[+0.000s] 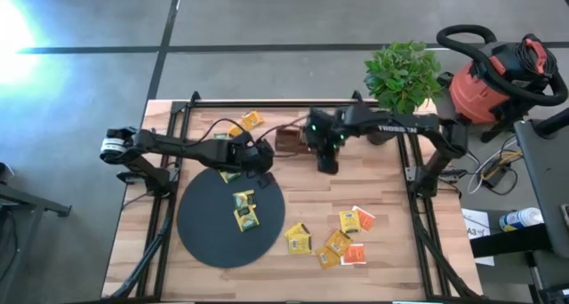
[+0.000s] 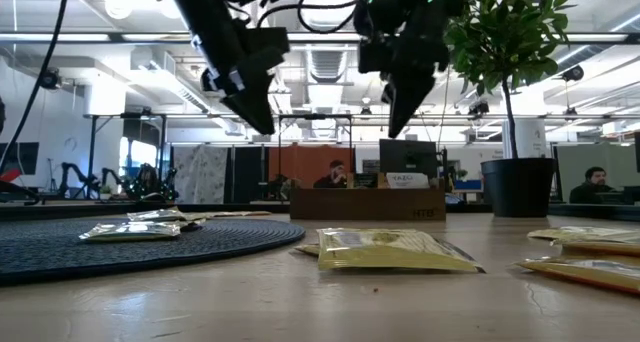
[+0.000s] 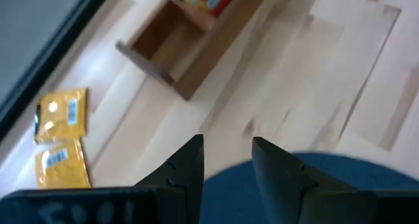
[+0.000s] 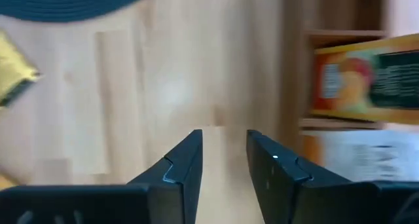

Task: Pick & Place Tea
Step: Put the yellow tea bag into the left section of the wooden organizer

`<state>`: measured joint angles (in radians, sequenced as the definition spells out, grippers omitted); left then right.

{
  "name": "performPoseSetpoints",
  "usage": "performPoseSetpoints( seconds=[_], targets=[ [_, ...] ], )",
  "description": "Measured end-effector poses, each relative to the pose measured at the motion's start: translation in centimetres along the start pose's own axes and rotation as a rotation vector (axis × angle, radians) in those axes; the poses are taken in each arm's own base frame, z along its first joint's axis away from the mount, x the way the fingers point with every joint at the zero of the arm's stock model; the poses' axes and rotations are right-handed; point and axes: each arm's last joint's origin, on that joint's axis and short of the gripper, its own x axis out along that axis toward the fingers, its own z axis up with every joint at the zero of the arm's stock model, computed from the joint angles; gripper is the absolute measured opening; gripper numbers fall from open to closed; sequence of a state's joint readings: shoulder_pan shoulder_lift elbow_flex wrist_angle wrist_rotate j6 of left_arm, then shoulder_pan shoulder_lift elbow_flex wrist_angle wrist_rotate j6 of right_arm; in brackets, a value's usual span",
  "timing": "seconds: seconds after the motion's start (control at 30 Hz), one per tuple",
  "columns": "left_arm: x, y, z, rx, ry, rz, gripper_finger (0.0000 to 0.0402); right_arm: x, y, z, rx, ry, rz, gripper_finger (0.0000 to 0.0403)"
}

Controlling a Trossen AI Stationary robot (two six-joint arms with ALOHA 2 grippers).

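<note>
Yellow tea sachets lie flat in several places: two on the black disc (image 1: 244, 210), a loose group on the wood near the front right (image 1: 338, 242) with orange-red and white ones (image 1: 354, 255), and two at the far left (image 3: 62, 139). An orange-red sachet (image 4: 366, 80) stands in the brown wooden tray (image 1: 289, 140). My left gripper (image 3: 226, 152) hangs open above the disc's far edge (image 3: 353, 178), left of the tray. My right gripper (image 4: 222, 145) hangs open above bare wood just in front of the tray. Both are high above the table in the low view, with nothing between their fingers.
A potted plant (image 1: 404, 73) stands at the table's far right corner. A red shop vacuum (image 1: 493, 82) sits beyond the table's right edge. Black frame rails (image 1: 169, 135) run along the left and right sides. Bare wood lies between the disc and the front sachets.
</note>
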<state>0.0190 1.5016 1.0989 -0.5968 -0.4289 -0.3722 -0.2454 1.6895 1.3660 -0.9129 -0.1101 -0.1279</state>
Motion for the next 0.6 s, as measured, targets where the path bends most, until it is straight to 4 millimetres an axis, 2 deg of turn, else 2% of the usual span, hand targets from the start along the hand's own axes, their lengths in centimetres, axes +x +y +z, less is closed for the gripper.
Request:
performPoseSetpoints(
  seconds=[0.13,0.27,0.37,0.47,0.6],
  targets=[
    [-0.4,0.1,-2.1,-0.018,0.025,-0.022,0.0124,0.0,3.4,-1.3,0.011,-0.021,0.034,0.0113],
    [-0.6,-0.3,-4.9,0.020,0.064,-0.133,0.0124,0.2,6.0,-2.4,0.050,-0.055,0.084,0.0106],
    [-0.8,-0.7,-7.0,0.026,0.093,-0.266,0.0124,1.4,7.0,-2.7,0.130,-0.069,0.187,0.0100],
    [-1.6,-0.8,-9.1,0.024,0.118,-0.323,0.0124,2.4,7.8,-2.3,0.186,-0.128,0.242,0.0093],
    [-2.7,-0.9,-11.3,0.005,0.127,-0.366,0.0124,4.2,8.2,-0.9,0.258,-0.240,0.286,0.0089]
  ],
)
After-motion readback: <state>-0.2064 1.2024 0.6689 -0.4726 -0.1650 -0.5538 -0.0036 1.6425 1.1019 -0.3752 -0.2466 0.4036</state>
